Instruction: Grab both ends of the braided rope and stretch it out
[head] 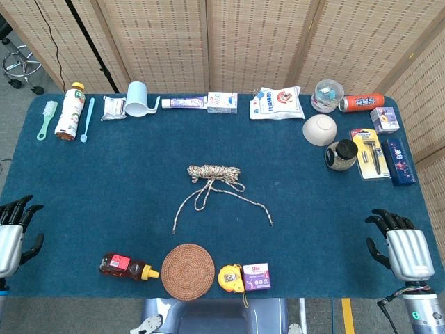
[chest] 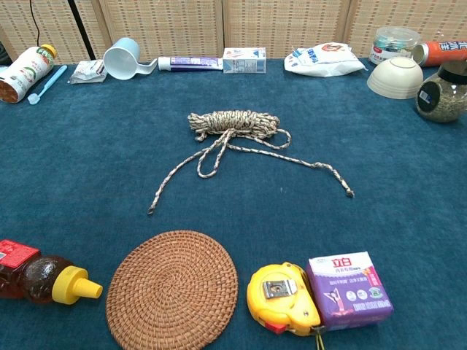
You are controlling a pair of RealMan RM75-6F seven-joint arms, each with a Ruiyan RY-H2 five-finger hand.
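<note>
rope ends lying mid-worktop, well apart from both robot hands.
rope [head: 214,174] is trailing one end toward each side; left robot hand [head: 14,229] and right robot hand [head: 400,247] are hovering above worktop [head: 83,188] edges, fingers apart, holding nothing.

braided rope [head: 213,173] mid-table [head: 104,202], loose ends trailing toward the front edge, woven mat [head: 188,271] at the front edge between honey bottle [head: 126,266] on its left and tape measure [head: 231,278] on its right, bowl [head: 320,129] near the back right corner

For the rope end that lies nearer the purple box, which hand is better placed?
The right hand: that end of the braided rope trails toward its side, while the left hand hovers above the opposite table edge.
</note>
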